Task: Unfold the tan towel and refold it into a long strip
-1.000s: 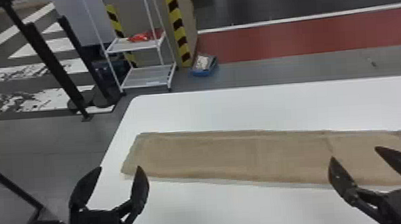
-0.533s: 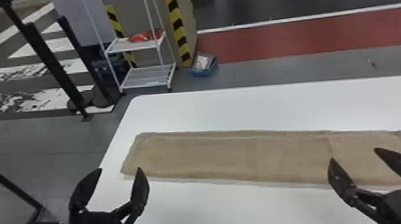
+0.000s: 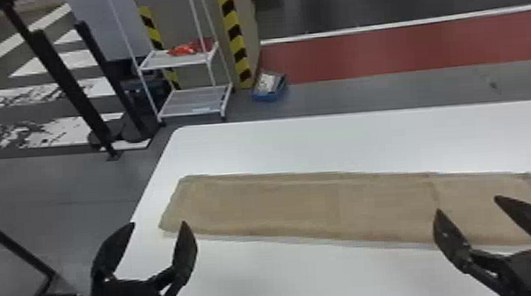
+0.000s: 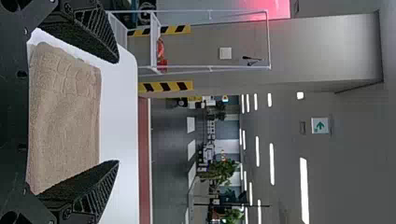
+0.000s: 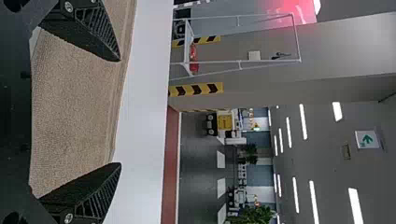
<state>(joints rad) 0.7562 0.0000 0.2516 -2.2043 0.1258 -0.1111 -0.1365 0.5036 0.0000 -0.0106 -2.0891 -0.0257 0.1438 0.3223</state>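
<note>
Two black posts (image 3: pixel 66 82) stand on the floor at the far left, and next comes the left pincer (image 3: pixel 159 223), its fingers spread wide with nothing gripped, near the left end of the towel. Behind is a white rack (image 3: pixel 195 102) with a red item (image 3: pixel 182 49) on its upper shelf, while the tan towel (image 3: pixel 307 204) lies flat across the white table (image 3: pixel 365 139) as a long strip running left to right, a crosswise line showing toward its right end. Against that right part, the right pincer (image 3: pixel 467 204) also gapes wide and empty.
</note>
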